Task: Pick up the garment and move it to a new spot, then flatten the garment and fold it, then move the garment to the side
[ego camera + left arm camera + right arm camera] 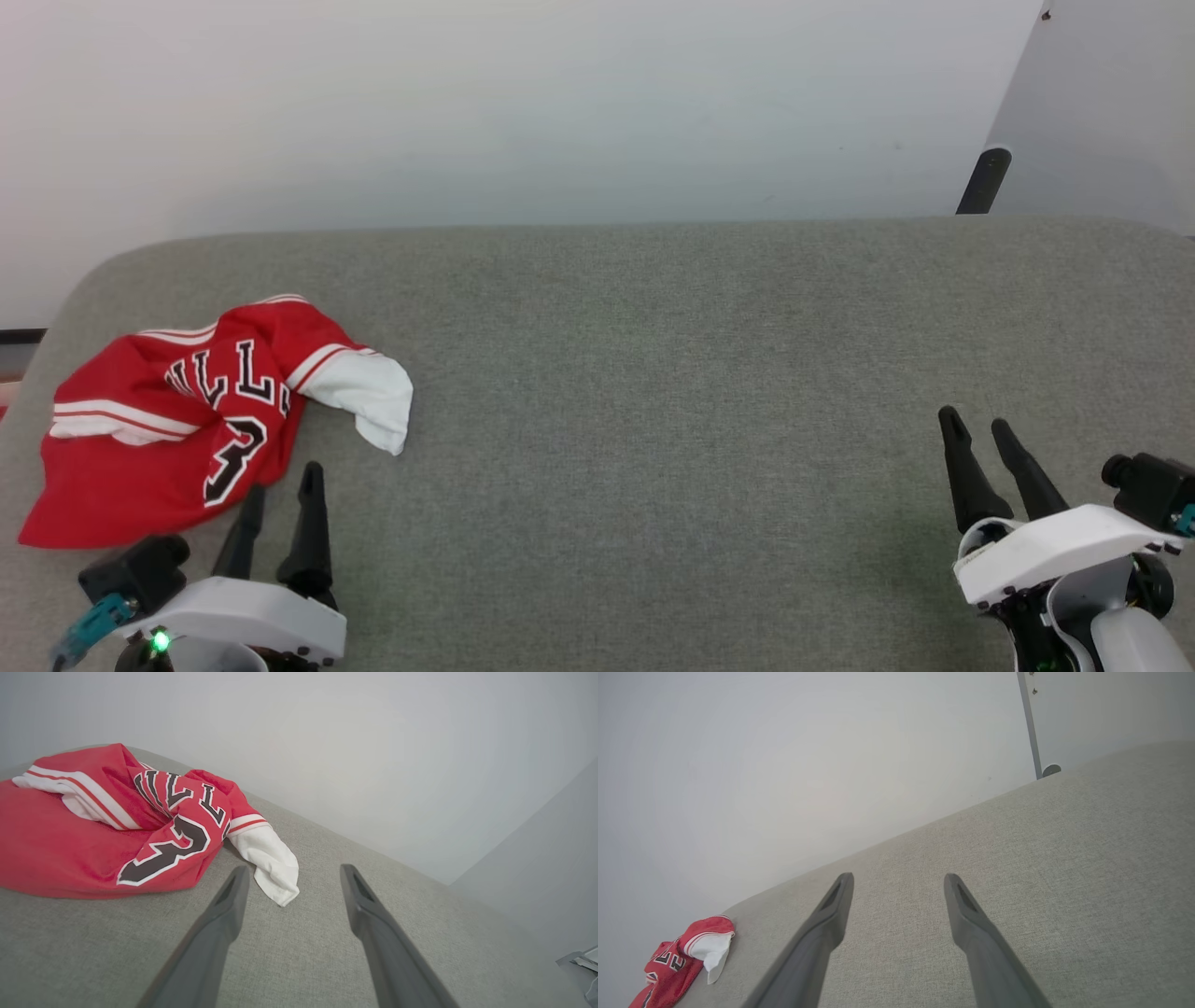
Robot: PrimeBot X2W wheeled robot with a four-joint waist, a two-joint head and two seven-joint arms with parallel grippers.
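My left claw (285, 478) stands spread at the lower left of the head view. Its 2 dark fingers (310, 523) are apart and grip nothing, with the tips pointing at the near edge of the garment (177, 420). In the left wrist view a strip of grey cloth shows between the fingertips and the jersey, so the claw is just beside it and not touching. A green light (161, 641) glows by the white wrist housing (252, 616) behind the fingers.

The garment, a red basketball jersey, lies crumpled in a loose heap at the left end of the grey fabric-covered bench (653, 373), close to that end's rounded corner. Its chest is bunched, so the black, white-edged lettering folds in on itself and reads only in part. The number 3 (238, 457) beneath it faces up, tilted. White-and-red striped trim (112, 420) crosses the heap's left side. 1 white sleeve (369, 392) trails out of the heap toward the bench's middle and lies on the grey cloth.

My right claw (974, 420) is likewise spread and empty at the lower right, over the bench's right end and well apart from the jersey. Beyond the bench's far edge rises a pale wall (560, 112). At the upper right a dark post (982, 182) stands against a pale panel (1102, 112).
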